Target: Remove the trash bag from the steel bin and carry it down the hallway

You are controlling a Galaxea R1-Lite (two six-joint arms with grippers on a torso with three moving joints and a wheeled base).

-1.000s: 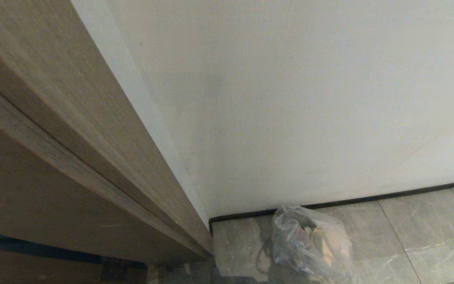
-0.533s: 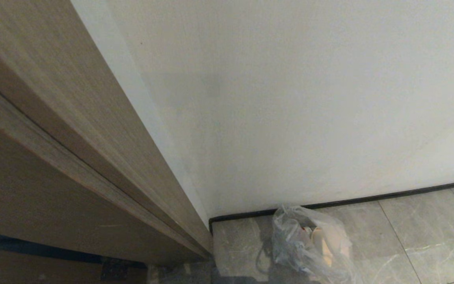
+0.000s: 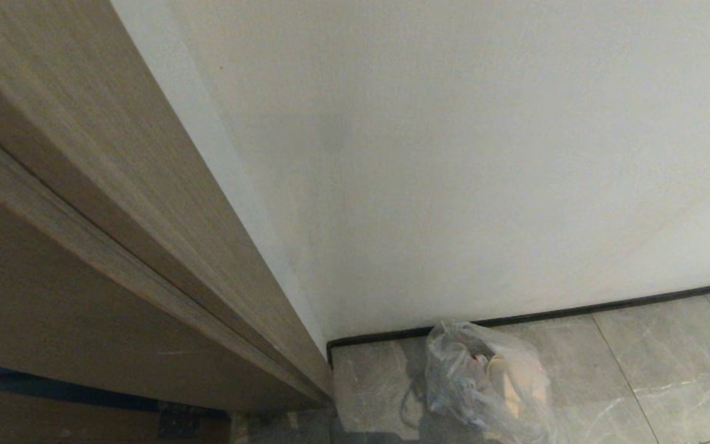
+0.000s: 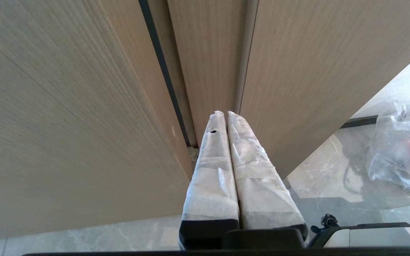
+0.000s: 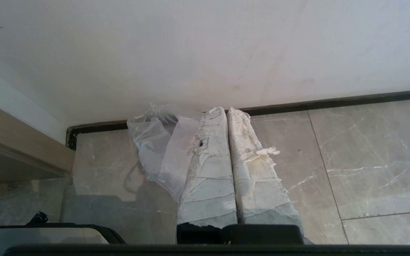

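Task status: the trash bag (image 3: 487, 382) is lying on the grey tiled hallway floor (image 3: 657, 364), close to the dark baseboard (image 3: 577, 313) and near the corner by the wooden door frame (image 3: 114, 246). No steel bin is showing in any view, so removal from the bin is judged done. Neither gripper is holding the bag, so the carry is judged finished or paused; the pictures are not settling which.

Head view: the camera is looking down at the pale wall (image 3: 484, 154), the door frame on the left and the bag at the lower middle. Pale scraps are showing through the clear plastic. Neither arm is appearing here.

Left wrist view: the left gripper (image 4: 225, 113) is pointing at the wooden door frame (image 4: 66, 106), its wrapped fingers (image 4: 214, 170) pressed together with nothing between them. The trash bag (image 4: 400, 156) is sitting well apart from it, off to the robot's right.

Right wrist view: the right gripper (image 5: 226, 110) is hanging in front of the trash bag (image 5: 158, 145), its fingers (image 5: 212, 170) pressed together and empty. The bag is lying behind them; contact cannot be told.

View differences: only the wrist views are showing the fingers and a part of the robot's base (image 5: 30, 233); only the head view is showing the bag's contents unobstructed.
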